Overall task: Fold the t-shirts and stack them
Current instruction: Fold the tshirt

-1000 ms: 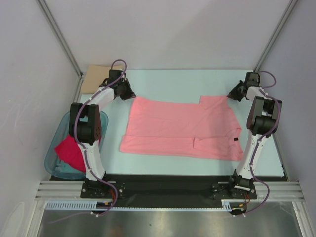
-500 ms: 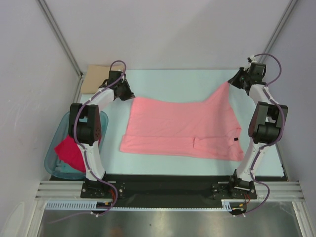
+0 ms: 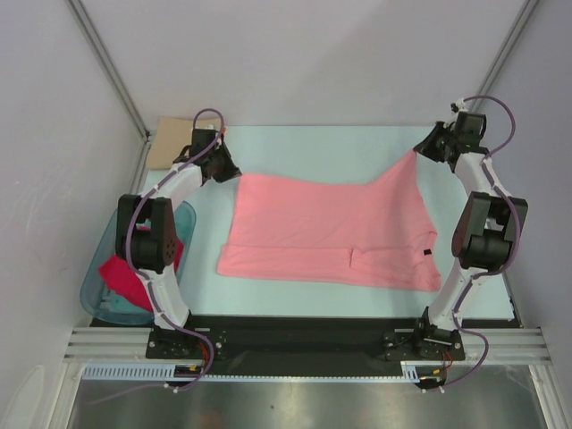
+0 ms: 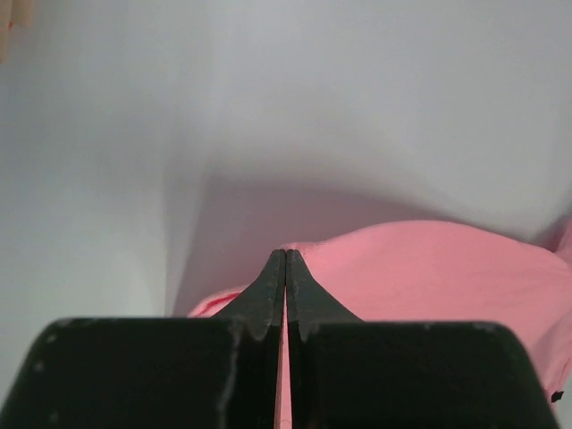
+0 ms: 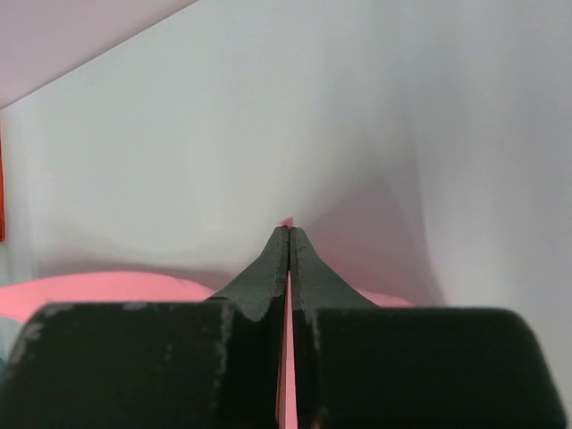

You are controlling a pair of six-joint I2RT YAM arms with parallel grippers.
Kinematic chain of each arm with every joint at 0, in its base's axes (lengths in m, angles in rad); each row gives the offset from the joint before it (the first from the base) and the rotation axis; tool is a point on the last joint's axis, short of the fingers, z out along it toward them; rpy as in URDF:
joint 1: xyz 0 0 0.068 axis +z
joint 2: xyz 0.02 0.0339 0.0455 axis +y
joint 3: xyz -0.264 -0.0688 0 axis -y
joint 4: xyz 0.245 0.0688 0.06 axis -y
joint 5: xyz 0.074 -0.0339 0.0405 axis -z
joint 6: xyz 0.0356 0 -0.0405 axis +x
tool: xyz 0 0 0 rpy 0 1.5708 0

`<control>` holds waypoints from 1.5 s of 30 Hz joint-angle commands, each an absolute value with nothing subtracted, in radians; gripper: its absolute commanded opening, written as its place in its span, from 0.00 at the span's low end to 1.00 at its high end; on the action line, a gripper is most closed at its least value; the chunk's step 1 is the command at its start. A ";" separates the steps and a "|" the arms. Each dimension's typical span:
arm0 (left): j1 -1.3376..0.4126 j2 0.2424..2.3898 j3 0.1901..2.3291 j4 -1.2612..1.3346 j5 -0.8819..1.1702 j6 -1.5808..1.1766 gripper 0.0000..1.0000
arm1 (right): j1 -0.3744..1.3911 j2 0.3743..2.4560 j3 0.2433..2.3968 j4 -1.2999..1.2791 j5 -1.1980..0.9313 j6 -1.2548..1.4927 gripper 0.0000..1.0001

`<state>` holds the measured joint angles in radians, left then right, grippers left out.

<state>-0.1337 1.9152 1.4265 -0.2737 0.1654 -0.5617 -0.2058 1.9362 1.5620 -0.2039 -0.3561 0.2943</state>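
Observation:
A salmon-pink t-shirt [image 3: 326, 228] lies spread across the middle of the table, with a small dark label [image 3: 427, 254] near its right edge. My left gripper [image 3: 234, 172] is shut on the shirt's far left corner, and pink cloth [image 4: 447, 277] shows between its closed jaws. My right gripper [image 3: 416, 152] is shut on the far right corner, which is pulled up and outward; a sliver of pink [image 5: 288, 357] sits in its closed jaws. A crimson-pink shirt [image 3: 130, 275] lies bunched in the tub, and a flat tan cardboard-like sheet lies at the far left corner.
The translucent teal tub [image 3: 96, 284] stands at the left edge beside the left arm's base. Grey enclosure walls and metal frame posts [image 3: 107, 63] close in the back and sides. The pale table surface [image 3: 322, 147] shows beyond the shirt.
The right gripper has risen and moved toward the far right, drawing the shirt's right corner up into a point. The left arm has shifted slightly while holding its corner.

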 commanded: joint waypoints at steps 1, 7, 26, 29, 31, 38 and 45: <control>-0.123 1.830 1.387 -0.253 0.134 -0.580 0.00 | -0.210 1.847 1.537 -0.248 -0.344 0.290 0.00; -0.109 1.789 1.348 -0.253 0.143 -0.583 0.00 | -0.215 1.806 1.494 -0.305 -0.340 0.311 0.00; -0.107 1.669 1.193 -0.259 0.169 -0.569 0.00 | -0.233 1.585 1.318 -0.454 -0.236 0.345 0.00; -0.107 1.658 1.170 -0.261 0.186 -0.575 0.00 | -0.233 1.539 1.267 -0.463 -0.230 0.359 0.00; -0.107 1.635 1.155 -0.261 0.183 -0.571 0.00 | -0.235 1.507 1.247 -0.463 -0.222 0.354 0.00; -0.107 1.566 1.115 -0.284 0.170 -0.552 0.00 | -0.236 1.430 1.177 -0.502 -0.196 0.354 0.00; -0.107 1.520 1.074 -0.304 0.169 -0.537 0.00 | -0.242 1.370 1.121 -0.535 -0.169 0.359 0.00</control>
<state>-0.1162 1.5757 1.0916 -0.2970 0.1673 -0.5659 -0.2363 1.4174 1.1355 -0.5175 -0.1886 0.3477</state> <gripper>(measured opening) 0.006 0.010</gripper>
